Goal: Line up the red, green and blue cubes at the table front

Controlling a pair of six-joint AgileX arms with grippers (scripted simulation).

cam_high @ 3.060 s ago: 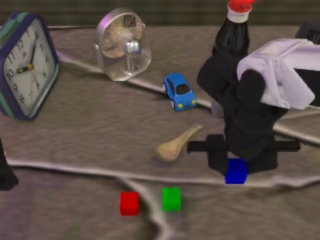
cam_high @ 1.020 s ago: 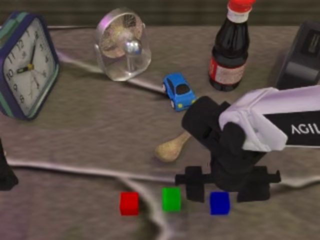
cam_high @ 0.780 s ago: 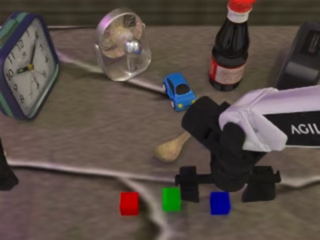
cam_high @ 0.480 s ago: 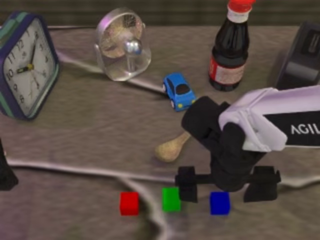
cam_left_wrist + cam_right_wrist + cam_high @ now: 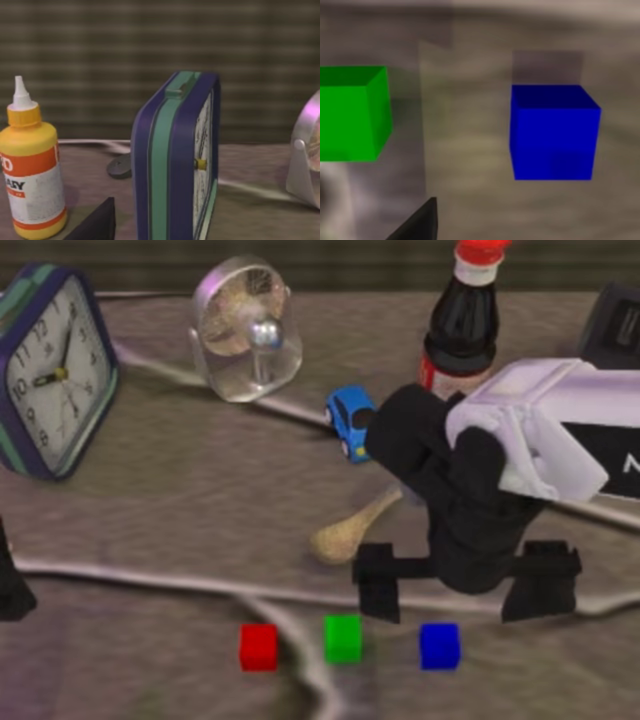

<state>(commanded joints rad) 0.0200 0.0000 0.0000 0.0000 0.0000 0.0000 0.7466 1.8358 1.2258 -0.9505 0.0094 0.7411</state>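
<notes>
Three small cubes sit in a row along the front of the counter [image 5: 150, 490], a grey-brown wrinkled cloth: the red cube [image 5: 258, 647] on the left, the green cube [image 5: 342, 637] in the middle, the blue cube [image 5: 439, 646] on the right, each apart from its neighbour with the gaps roughly alike. The right hand [image 5: 467, 585] hangs just behind and above the blue cube, fingers spread wide and gripping nothing; the cube rests on the cloth by itself, clear of both fingers. In the right wrist view the green and blue cubes lie side by side on the cloth below, which fits a hand raised over its drop point. The left arm is parked at the far left edge; its wrist view looks past a clock [image 5: 50, 370] and a yellow glue bottle [image 5: 32, 170], and whether the left hand is open or closed cannot be told. Behind the row stand a small fan [image 5: 247, 330], a blue toy car [image 5: 350, 420], a dark sauce bottle [image 5: 465, 320] and a wooden spoon [image 5: 350, 530], all well clear of the cubes. Judging by the row, the lining-up looks finished.
</notes>
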